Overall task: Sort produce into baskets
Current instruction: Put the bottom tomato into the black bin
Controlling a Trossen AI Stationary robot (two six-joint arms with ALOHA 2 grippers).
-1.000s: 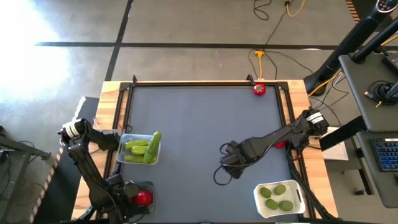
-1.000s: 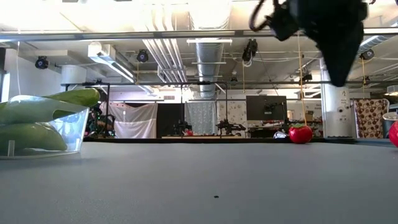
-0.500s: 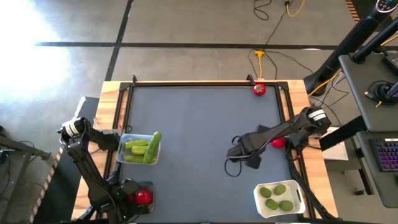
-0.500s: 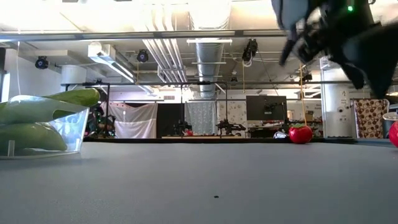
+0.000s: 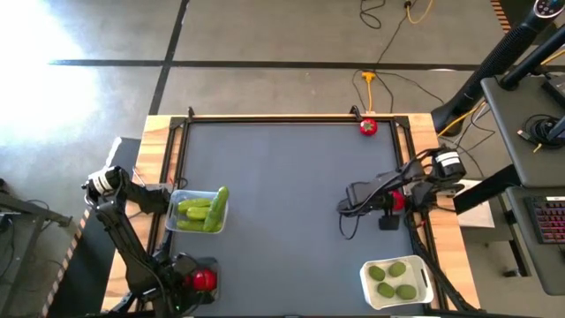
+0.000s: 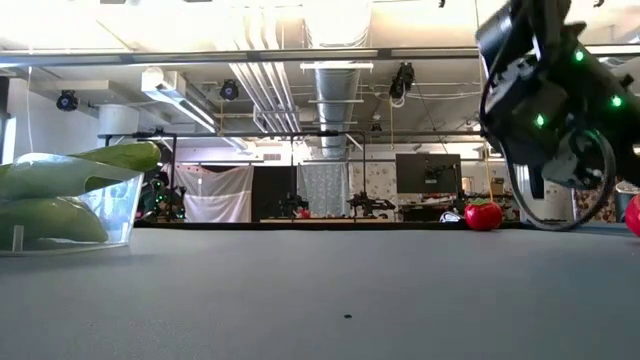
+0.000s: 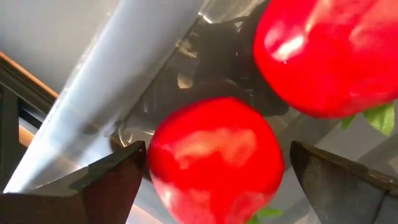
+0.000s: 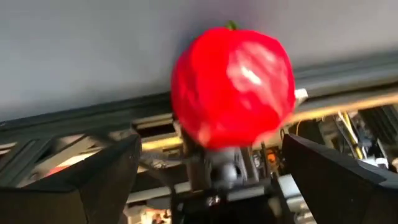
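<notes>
My right gripper is open at the table's right edge, its fingers level on either side of a red tomato that lies against the edge rail. A second tomato lies at the far edge. My left gripper is open low over the dark-tinted basket at the near left, its fingers standing either side of one of two tomatoes in it. The clear basket holds cucumbers. The white basket holds four limes.
A black frame and wooden border run around the dark table. The table's middle is bare between the baskets. The right arm's cables hang beside its gripper. Desks and equipment stand to the right, beyond the table.
My right gripper has gone from the table's middle toward the right edge, turning until it points at the tomato lying there, and has come down low. Its fingers now flank that tomato. The produce and baskets have stayed in place.
</notes>
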